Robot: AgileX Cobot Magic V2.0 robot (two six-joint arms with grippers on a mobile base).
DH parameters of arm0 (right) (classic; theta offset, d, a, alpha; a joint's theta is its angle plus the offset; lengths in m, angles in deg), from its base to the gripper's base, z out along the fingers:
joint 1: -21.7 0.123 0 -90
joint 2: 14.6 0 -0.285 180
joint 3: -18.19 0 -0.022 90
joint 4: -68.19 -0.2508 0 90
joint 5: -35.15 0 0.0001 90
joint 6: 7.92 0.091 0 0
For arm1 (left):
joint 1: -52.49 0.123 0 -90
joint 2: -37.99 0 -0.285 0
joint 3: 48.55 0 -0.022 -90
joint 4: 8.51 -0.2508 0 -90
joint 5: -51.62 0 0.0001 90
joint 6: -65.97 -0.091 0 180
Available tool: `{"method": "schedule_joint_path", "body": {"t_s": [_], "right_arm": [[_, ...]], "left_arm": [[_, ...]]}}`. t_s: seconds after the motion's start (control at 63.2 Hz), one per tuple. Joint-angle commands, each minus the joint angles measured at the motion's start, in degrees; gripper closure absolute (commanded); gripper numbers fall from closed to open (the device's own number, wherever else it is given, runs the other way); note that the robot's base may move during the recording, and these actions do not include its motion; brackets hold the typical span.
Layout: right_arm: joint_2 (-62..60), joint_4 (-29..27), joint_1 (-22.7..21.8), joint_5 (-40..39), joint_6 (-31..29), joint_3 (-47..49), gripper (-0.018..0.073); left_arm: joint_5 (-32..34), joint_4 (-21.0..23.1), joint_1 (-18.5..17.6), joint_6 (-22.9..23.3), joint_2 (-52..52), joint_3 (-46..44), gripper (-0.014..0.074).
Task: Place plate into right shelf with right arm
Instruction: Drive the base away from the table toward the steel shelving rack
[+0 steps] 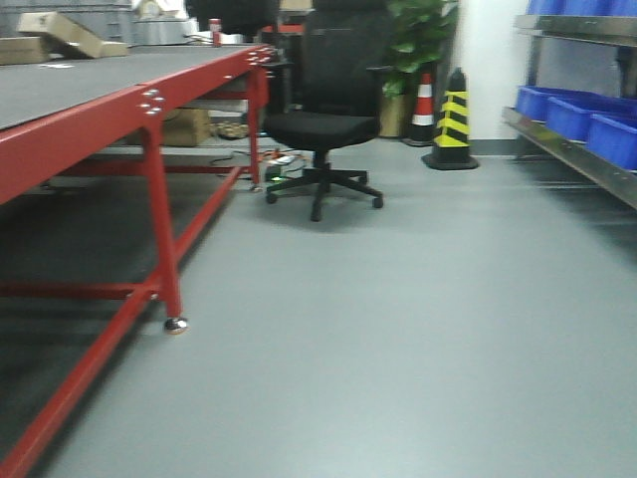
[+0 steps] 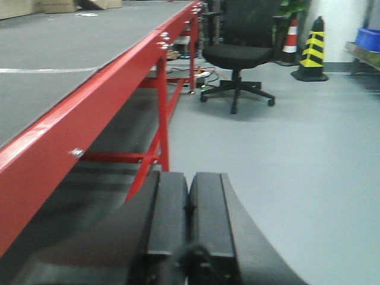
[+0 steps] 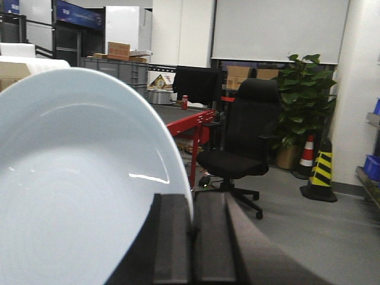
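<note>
Grey floor runs through a workshop, with a red-framed table on the left, a black office chair at the far end and striped cones beside a potted plant. On the right stands the steel shelf, which carries blue bins.

The plate fills the left of the right wrist view. It stands on edge with its hollow face to the camera, well away from the shelf. The right gripper has its two black pads pressed on the rim, which runs down into the slit between them. The left gripper has its pads together with nothing between them, and hangs low beside the table.

The plate looks stiff and glossy, with a bright glint on its inner curve, so it is probably slippery under the pads and would chip or break if knocked on a steel beam. It seems fairly light, but a pinch at one rim point lets the rest of it lever and swing. A deep bite over the rim, with the pads flat on both faces, seems the safest hold.

The plate bears no mark. A blue banner and cartons at the far left carry print too small to read.
</note>
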Motion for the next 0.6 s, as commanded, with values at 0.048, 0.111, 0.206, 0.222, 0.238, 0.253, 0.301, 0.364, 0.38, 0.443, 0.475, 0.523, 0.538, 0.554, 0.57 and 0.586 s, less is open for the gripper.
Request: {"method": "schedule_joint_path", "body": {"t_s": [0.048,0.111,0.206,0.222,0.238,0.253,0.301,0.364,0.38,0.443,0.475,0.523,0.538,0.554,0.57,0.586], "right_arm": [[1.09,1.06,-0.35,-5.28,-0.18,1.46,0.0504],[1.09,1.06,-0.35,-5.28,-0.18,1.46,0.0504],[1.09,1.06,-0.35,-5.22,-0.18,1.46,0.0504],[1.09,1.06,-0.35,-5.22,-0.18,1.46,0.0504],[1.09,1.06,-0.35,-5.22,-0.18,1.46,0.0504],[1.09,1.06,-0.35,-5.22,-0.18,1.46,0.0504],[1.09,1.06,-0.35,-5.22,-0.18,1.46,0.0504],[1.09,1.06,-0.35,-5.22,-0.18,1.46,0.0504],[1.09,1.06,-0.35,-5.22,-0.18,1.46,0.0504],[1.09,1.06,-0.35,-5.22,-0.18,1.46,0.0504],[1.09,1.06,-0.35,-5.22,-0.18,1.46,0.0504],[1.09,1.06,-0.35,-5.22,-0.18,1.46,0.0504],[1.09,1.06,-0.35,-5.22,-0.18,1.46,0.0504],[1.09,1.06,-0.35,-5.22,-0.18,1.46,0.0504],[1.09,1.06,-0.35,-5.22,-0.18,1.46,0.0504],[1.09,1.06,-0.35,-5.22,-0.18,1.46,0.0504]], "left_arm": [[4.58,0.22,-0.02,0.14,-0.53,0.38,0.0643],[4.58,0.22,-0.02,0.14,-0.53,0.38,0.0643],[4.58,0.22,-0.02,0.14,-0.53,0.38,0.0643],[4.58,0.22,-0.02,0.14,-0.53,0.38,0.0643],[4.58,0.22,-0.02,0.14,-0.53,0.38,0.0643],[4.58,0.22,-0.02,0.14,-0.53,0.38,0.0643],[4.58,0.22,-0.02,0.14,-0.53,0.38,0.0643],[4.58,0.22,-0.02,0.14,-0.53,0.38,0.0643],[4.58,0.22,-0.02,0.14,-0.53,0.38,0.0643],[4.58,0.22,-0.02,0.14,-0.53,0.38,0.0643],[4.58,0.22,-0.02,0.14,-0.53,0.38,0.0643],[4.58,0.22,-0.02,0.14,-0.53,0.38,0.0643],[4.58,0.22,-0.02,0.14,-0.53,0.38,0.0643],[4.58,0.22,-0.02,0.14,-0.53,0.38,0.0643],[4.58,0.22,-0.02,0.14,-0.53,0.38,0.0643],[4.58,0.22,-0.02,0.14,-0.53,0.38,0.0643]]}}
